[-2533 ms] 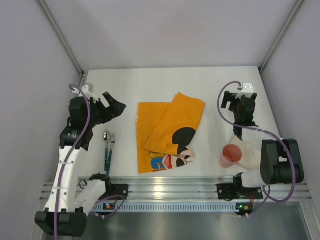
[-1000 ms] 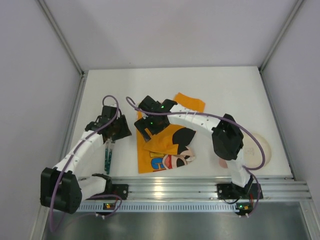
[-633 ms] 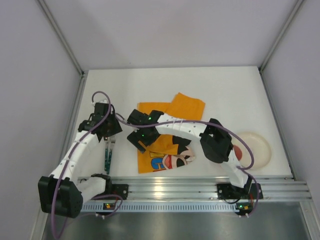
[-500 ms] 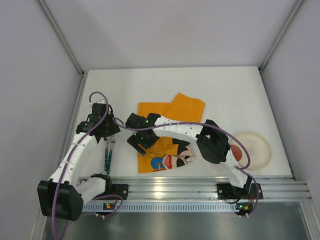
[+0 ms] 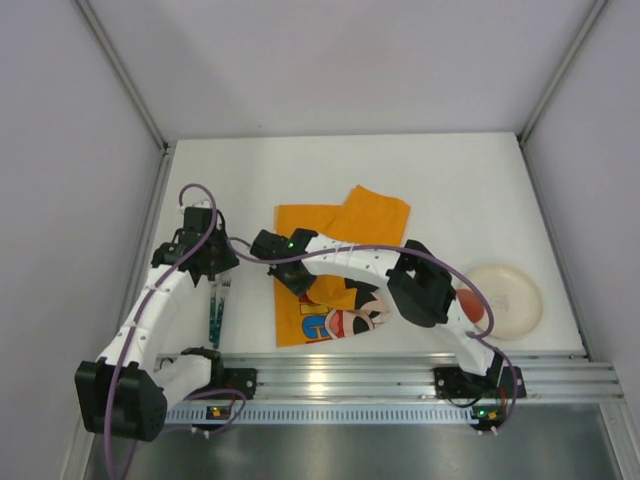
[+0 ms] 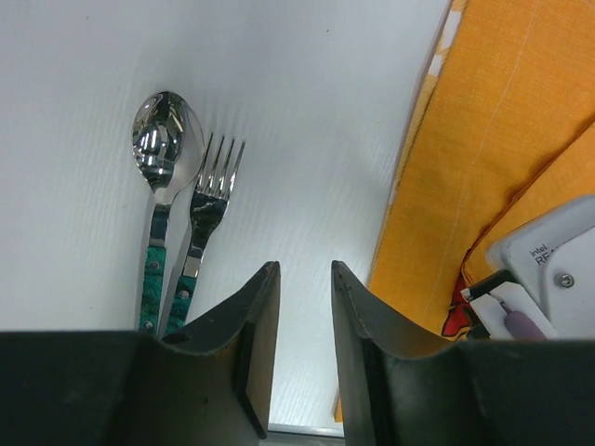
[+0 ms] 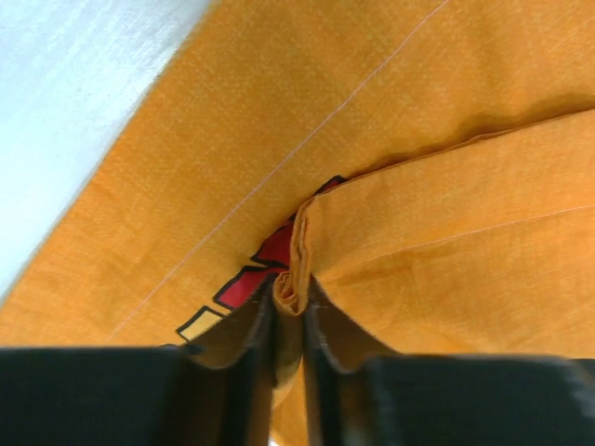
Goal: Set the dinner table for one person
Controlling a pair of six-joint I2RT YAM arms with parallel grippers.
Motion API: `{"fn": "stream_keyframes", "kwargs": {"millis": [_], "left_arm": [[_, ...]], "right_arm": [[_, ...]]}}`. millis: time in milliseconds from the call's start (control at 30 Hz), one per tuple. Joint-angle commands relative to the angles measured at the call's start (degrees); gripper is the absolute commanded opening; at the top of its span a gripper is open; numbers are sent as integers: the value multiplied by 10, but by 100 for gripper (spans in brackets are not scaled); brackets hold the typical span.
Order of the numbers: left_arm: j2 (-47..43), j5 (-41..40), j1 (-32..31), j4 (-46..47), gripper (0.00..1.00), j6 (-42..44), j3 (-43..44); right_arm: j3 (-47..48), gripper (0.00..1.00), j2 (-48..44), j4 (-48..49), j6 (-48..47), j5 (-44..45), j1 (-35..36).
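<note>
The white table (image 5: 450, 190) fills the enclosure floor; setting it for 1 looks barely begun. The orange Mickey Mouse placemat (image 5: 372, 218) lies at the table's centre, folded over itself with 1 flap doubled across the print, so it needs spreading flat. The right gripper (image 7: 288, 299) is clenched on a raised fold of that cloth. The small round white plate (image 5: 512, 296) sits near the right edge, off the placemat, with a reddish cup (image 5: 470, 302) at its left rim, partly hidden by the arm. The fork (image 6: 214, 181) and spoon (image 6: 165, 139) lie side by side left of the placemat. The left gripper (image 6: 299, 283) hangs between them and the cloth, jaws apart, holding nothing. Plate, cup and cutlery are not yet placed.
</note>
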Motion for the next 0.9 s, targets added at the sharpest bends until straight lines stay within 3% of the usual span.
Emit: {"fn": "stream_keyframes", "kwargs": {"millis": [0,33,67,200,300,567,667,867], "left_arm": [[-7,22,4,16,33,7,-3],[-3,31,4,21,33,9,-5],[1,43,4,27,33,9,-6],[30,120,-1,57,34,10,-14],[71,133,-20,84,39,6,-12],[237,118,-65,140,68,-4,58],[282,118,-68,150,73,-4,93],[382,111,-85,156,72,-4,160]], "right_arm": [[21,9,-23,-10,1,44,9],[21,1,-28,-11,3,49,8],[21,0,-33,-10,2,57,6],[5,0,-76,-10,11,80,-24],[-29,0,-127,-10,26,92,-68],[-145,0,-248,3,45,111,-203],[-187,0,-281,4,51,119,-238],[-278,0,-359,2,91,147,-307]]}}
